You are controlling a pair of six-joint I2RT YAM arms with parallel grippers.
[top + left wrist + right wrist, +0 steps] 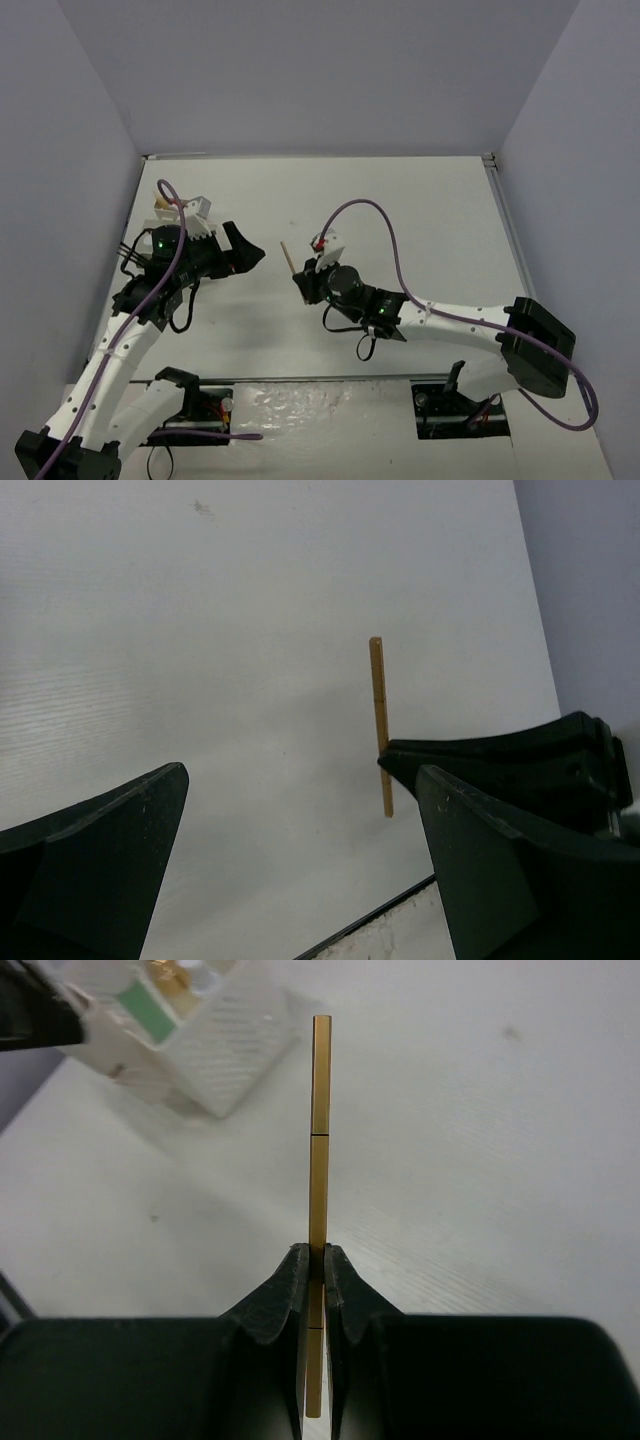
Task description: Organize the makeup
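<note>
Tan stick (319,1140) in right tool (316,1257)

**Fixed surroundings of the work cell, located from the white compartmented tray (235,1055).**
The tray, of translucent white plastic, stands on a white table (400,200) near the left wall (50,180). The back wall (320,70) rises beyond the tray, and the right wall (590,150) stands well apart from it on the opposite side; all three are pale grey-lilac. A small dark mark (512,1032) lies on the table, well apart from the tray.
</note>
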